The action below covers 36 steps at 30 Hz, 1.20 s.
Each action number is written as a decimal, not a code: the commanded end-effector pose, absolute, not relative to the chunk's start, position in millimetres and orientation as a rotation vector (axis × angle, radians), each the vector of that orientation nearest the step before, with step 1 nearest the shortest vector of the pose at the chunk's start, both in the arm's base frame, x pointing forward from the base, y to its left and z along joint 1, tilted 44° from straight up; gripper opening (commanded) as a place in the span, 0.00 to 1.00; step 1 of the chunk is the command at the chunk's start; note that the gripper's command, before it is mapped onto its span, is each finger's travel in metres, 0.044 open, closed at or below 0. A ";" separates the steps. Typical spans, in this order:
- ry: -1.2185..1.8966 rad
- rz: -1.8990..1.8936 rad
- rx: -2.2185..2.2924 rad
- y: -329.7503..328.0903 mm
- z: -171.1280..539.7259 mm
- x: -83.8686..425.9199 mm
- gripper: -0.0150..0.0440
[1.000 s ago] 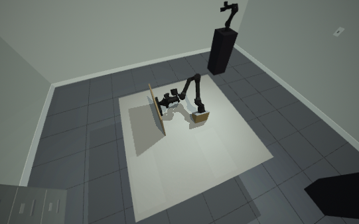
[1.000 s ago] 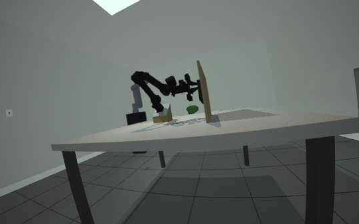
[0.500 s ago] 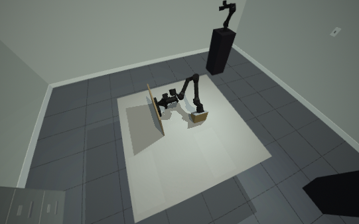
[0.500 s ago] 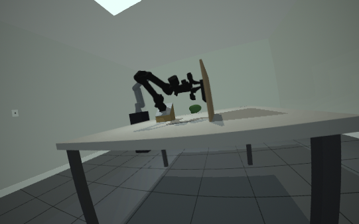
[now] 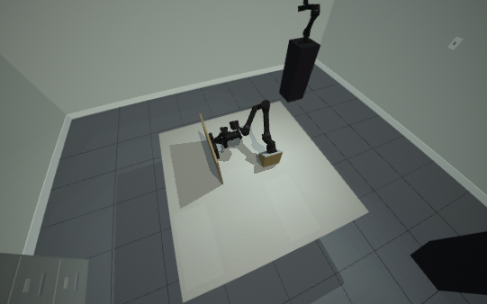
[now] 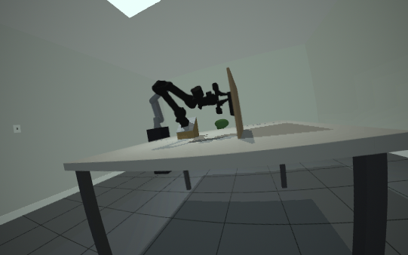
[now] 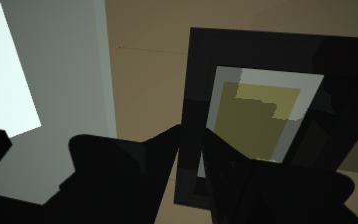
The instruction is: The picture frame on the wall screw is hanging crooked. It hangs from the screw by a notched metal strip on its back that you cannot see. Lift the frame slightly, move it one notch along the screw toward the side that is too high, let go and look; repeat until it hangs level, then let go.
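Observation:
The dark picture frame [image 5: 217, 153] [image 6: 231, 107] [image 7: 260, 47] is against the upright tan board [image 5: 220, 176] [image 6: 238, 121] [image 7: 145, 90]. Its pale mat and yellow picture show in the wrist view. My gripper [image 5: 215, 140] [image 6: 228, 98] [image 7: 191, 130] is shut on the frame's left bar, one finger on each side of it. In the wrist view the frame's left edge and the board's left edge lean different ways, but the slanted view does not let me tell how level the frame is. The screw and the notched strip are hidden.
The board stands on the white table [image 5: 252, 225] [image 6: 128, 160]. My arm's base sits on a tan block [image 5: 272, 160] [image 6: 188, 134] in front of it. A green rounded thing [image 6: 222, 123] shows behind the arm. A second arm stands on a black pedestal [image 5: 299, 67] beyond the table.

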<state>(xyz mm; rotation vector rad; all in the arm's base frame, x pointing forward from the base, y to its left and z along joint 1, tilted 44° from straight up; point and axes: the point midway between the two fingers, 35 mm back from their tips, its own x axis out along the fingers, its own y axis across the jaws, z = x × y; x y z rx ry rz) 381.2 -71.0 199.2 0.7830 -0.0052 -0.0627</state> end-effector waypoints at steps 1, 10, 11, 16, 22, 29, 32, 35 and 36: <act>-0.007 -0.062 0.807 -71.3 198.9 381.2 0.25; -0.006 -0.063 0.804 -71.2 199.1 381.2 0.52; -0.006 -0.063 0.804 -71.2 199.1 381.2 0.57; -0.006 -0.063 0.804 -71.2 199.1 381.2 0.69; -0.002 -0.062 0.718 -71.9 206.2 350.4 0.69; 0.006 -0.061 0.546 -67.2 203.0 292.7 0.69; 0.008 -0.061 0.510 -65.4 199.6 282.0 0.69; 0.006 -0.065 0.541 -67.1 202.3 289.3 0.69; 0.006 -0.065 0.541 -66.1 204.0 287.2 0.69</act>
